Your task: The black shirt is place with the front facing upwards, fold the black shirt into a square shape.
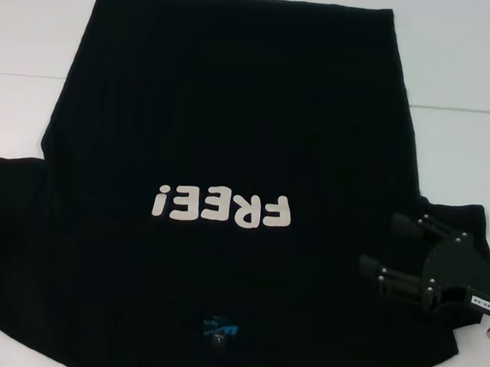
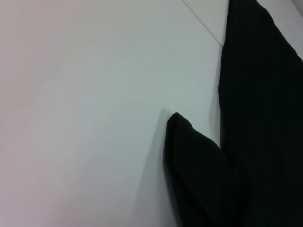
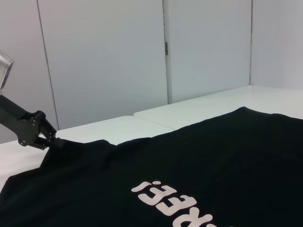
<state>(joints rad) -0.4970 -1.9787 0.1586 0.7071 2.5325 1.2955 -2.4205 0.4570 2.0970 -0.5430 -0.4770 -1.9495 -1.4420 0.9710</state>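
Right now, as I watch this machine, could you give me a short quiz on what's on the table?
1. True or false: the shirt lies spread out with its white lettering facing up.
2. Which claw is open beside a sleeve? A) the left one B) the right one
3. Fill in: the small neck label is coloured ____.

Key:
1. True.
2. B. The right gripper is open at the shirt's right sleeve; the left gripper is at the other sleeve.
3. Blue.
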